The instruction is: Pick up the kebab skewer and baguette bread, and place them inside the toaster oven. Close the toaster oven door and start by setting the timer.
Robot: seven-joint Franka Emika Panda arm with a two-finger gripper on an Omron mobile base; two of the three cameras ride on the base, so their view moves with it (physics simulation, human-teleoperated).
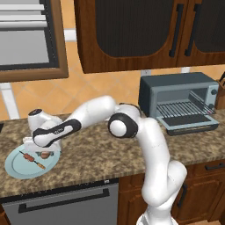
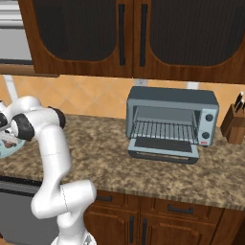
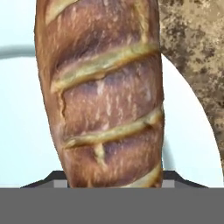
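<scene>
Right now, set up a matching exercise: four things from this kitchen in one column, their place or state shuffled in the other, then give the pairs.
Things:
1. skewer
2. bread
3. oven door
4. knife block

Places or states:
A. folded down, open
B. lying on the plate, left of the arm's hand
C. standing on the counter to the right of the oven
D. right under the gripper, close up in the hand view

Pairs: 1-B, 2-D, 3-A, 4-C

place: home kitchen | evidence: granite bench [image 1: 96, 154]; wooden wall cabinets [image 2: 139, 38] above toaster oven [image 2: 170, 122]; dishwasher [image 1: 66, 204] under the bench
</scene>
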